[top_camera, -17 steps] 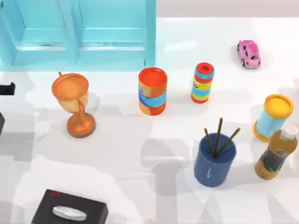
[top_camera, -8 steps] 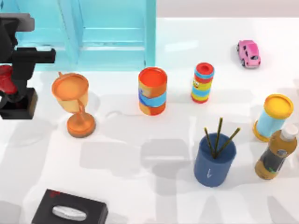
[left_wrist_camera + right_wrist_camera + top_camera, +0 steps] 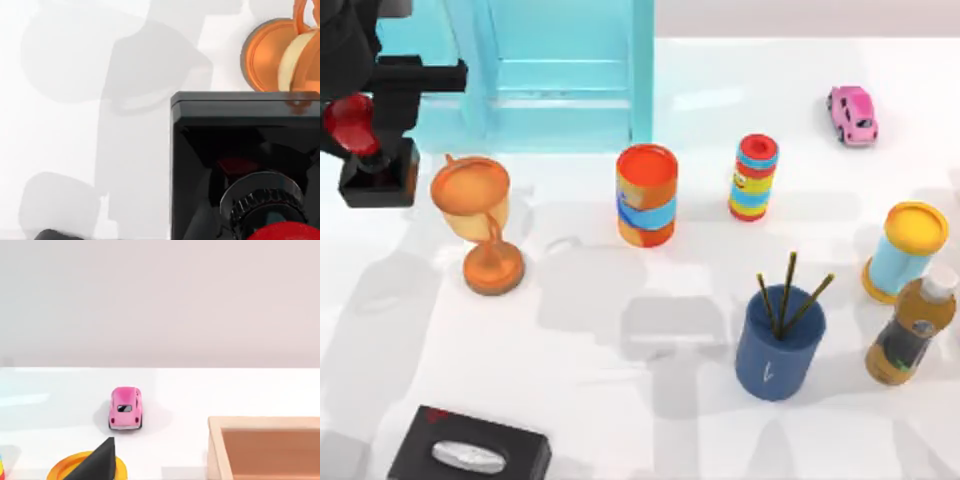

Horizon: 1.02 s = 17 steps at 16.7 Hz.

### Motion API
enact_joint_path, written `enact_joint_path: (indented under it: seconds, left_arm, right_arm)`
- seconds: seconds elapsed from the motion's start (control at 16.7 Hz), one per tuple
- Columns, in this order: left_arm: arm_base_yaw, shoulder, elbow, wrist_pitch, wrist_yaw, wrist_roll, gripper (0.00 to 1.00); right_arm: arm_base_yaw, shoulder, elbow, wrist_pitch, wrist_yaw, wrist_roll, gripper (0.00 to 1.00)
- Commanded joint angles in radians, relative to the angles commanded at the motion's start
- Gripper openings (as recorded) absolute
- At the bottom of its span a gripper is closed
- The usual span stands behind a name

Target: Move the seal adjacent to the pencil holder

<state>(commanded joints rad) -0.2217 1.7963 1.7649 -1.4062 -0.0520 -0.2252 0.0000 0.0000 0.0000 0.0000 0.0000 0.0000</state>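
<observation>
The seal point(image 3: 365, 150) is gripped in the left hand point(image 3: 360, 135), lifted off the counter point(image 3: 620, 330) just beside the orange trophy point(image 3: 480, 220). The pencil holder point(image 3: 778, 345) lies well apart, toward the counter's right and nearer edge.

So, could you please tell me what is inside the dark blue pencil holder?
The pencil holder holds three thin dark pencils leaning apart; their lower ends are hidden by its wall.

Glossy black-and-red seal point(image 3: 245, 165); shiny orange trophy point(image 3: 478, 222); smooth white table point(image 3: 620, 330)
</observation>
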Motion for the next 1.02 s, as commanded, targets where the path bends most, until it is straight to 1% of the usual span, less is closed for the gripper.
enact_joint_path:
  seconds: [0.18,0.48,0.66,0.84,1.02]
  left_arm:
    - [-0.137,0.083,0.133,-0.022,-0.008,-0.145,0.0]
    - [-0.42,0.296,0.346,-0.135,0.05,-0.41,0.0]
    - [-0.553,0.373,0.451,-0.207,0.066,-0.527,0.0]
    - [-0.618,0.394,0.496,-0.234,0.055,-0.585,0.0]
    - [-0.621,0.394,0.497,-0.236,0.054,-0.588,0.0]
  right_arm:
    - [0.0,0.0,0.0,0.0,0.0,0.0,1.0]
    - [0.0,0.0,0.0,0.0,0.0,0.0,1.0]
    - [0.0,0.0,0.0,0.0,0.0,0.0,1.0]
    - [0.0,0.0,0.0,0.0,0.0,0.0,1.0]
    - [0.0,0.0,0.0,0.0,0.0,0.0,1.0]
